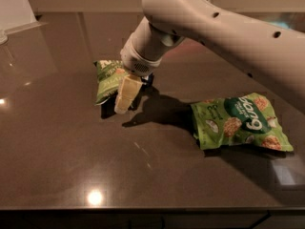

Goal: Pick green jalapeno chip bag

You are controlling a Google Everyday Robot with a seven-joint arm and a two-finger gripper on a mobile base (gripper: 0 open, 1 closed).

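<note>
The green jalapeno chip bag [108, 81] is a small olive-green wrinkled bag standing on the dark table at left centre. My gripper [125, 98] hangs from the pale arm and sits right at the bag's right side, its cream finger low over the table and overlapping the bag's edge. The bag's right part is hidden behind the gripper.
A larger bright green snack bag [240, 123] with a dark round logo lies flat to the right. A small dark object [148, 80] peeks out behind the gripper. The dark glossy table [57, 142] runs to a front edge near the bottom. A white object stands at the far left corner.
</note>
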